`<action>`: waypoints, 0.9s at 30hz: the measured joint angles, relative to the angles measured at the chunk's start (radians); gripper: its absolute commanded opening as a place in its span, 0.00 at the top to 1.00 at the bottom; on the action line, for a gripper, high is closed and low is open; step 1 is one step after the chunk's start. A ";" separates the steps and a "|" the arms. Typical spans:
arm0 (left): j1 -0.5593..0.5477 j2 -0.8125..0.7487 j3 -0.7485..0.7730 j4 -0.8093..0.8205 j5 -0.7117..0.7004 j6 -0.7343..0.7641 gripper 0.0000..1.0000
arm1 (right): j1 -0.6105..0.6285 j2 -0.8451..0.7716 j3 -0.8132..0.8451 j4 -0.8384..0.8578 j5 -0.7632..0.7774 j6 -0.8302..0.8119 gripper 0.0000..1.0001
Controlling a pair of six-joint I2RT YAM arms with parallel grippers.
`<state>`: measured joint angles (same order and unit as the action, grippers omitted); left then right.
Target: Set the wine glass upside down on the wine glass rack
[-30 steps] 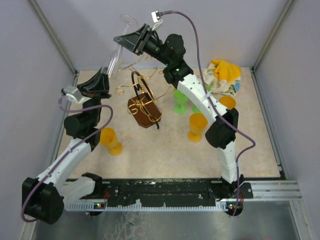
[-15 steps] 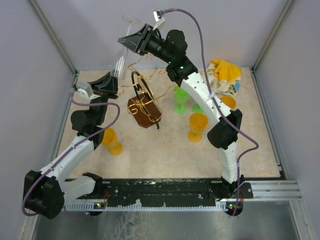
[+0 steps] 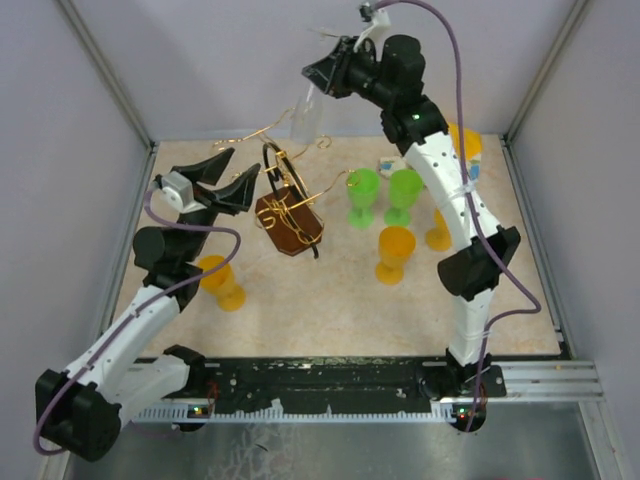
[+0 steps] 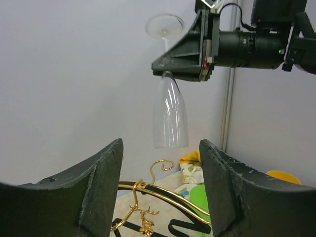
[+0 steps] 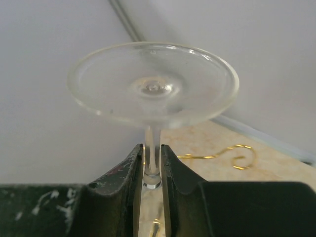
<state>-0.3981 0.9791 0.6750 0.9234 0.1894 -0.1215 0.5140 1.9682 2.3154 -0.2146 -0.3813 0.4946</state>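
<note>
The clear wine glass (image 3: 305, 118) hangs upside down, foot up and bowl down, high above the back of the table. My right gripper (image 3: 318, 75) is shut on its stem just above the bowl, and the stem sits between the fingers (image 5: 129, 170). The wine glass rack (image 3: 285, 205), gold wire with curled tips on a dark brown base, stands below and slightly left of the glass. My left gripper (image 3: 228, 176) is open and empty, left of the rack. Its wrist view looks up between the pads (image 4: 101, 182) at the glass bowl (image 4: 170, 113) and a gold arm (image 4: 158, 195).
Two green goblets (image 3: 362, 195) (image 3: 404, 190) stand right of the rack. An orange goblet (image 3: 395, 250) stands in front of them, another (image 3: 218, 280) near my left arm, a third (image 3: 438, 232) behind my right arm. A yellow cloth (image 3: 466, 142) lies at the back right.
My left gripper has opened, let go of the glass bowl and drawn back toward the rack. My right arm has swung the glass to the right, and it still hangs upside down, bowl down.
</note>
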 measured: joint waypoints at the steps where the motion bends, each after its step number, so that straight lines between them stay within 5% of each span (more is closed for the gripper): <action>1: 0.000 -0.018 0.003 -0.020 0.002 0.009 0.30 | -0.027 0.000 0.003 -0.020 0.001 -0.016 1.00; 11: 0.000 0.021 0.384 -0.459 -0.078 0.060 0.28 | -0.257 0.016 -0.012 -0.102 0.055 -0.233 1.00; 27: 0.000 0.030 0.387 -0.566 -0.163 0.120 0.28 | -0.230 0.021 -0.617 0.372 0.107 -0.443 1.00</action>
<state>-0.3977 1.0088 1.0618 0.3576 0.0261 -0.0017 0.2840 1.9896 1.6981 0.1574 -0.2741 0.0521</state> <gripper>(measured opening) 0.715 0.170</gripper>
